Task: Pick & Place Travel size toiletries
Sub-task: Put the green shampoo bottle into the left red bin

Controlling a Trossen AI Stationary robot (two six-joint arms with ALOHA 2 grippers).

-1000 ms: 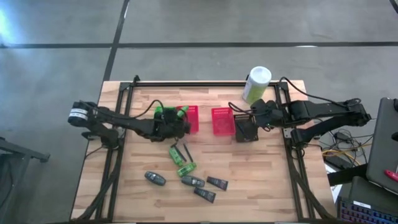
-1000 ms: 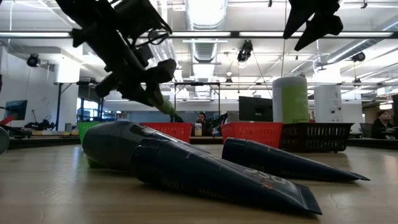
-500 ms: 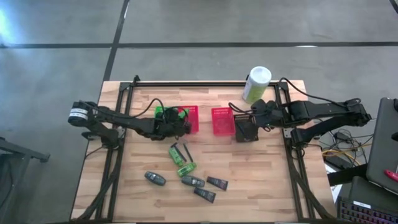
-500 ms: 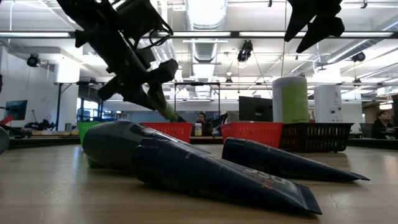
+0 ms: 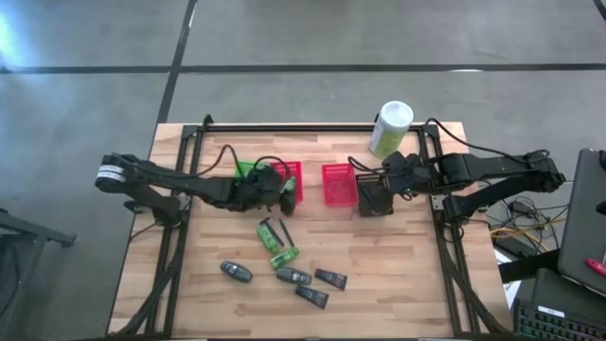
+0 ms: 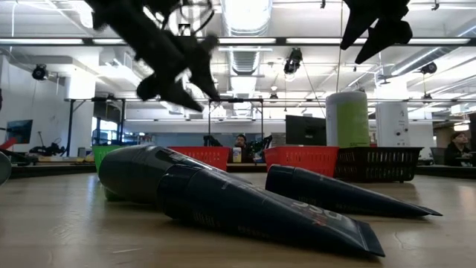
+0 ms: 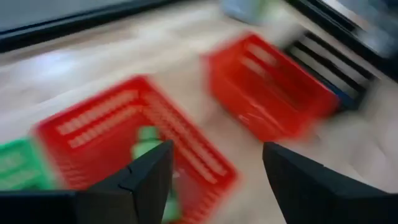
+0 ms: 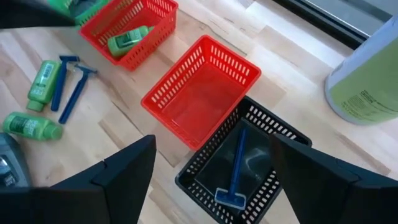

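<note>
Left wrist view badly smeared: green tube [image 7: 149,144] in the near red basket [image 7: 134,134] shows only as a blob, lower end behind my finger. Green basket [image 7: 18,168] cut off at frame edge. White-and-green canister [image 8: 367,74] cropped in right wrist view. Razor [image 8: 235,168] head possibly blue.
</note>
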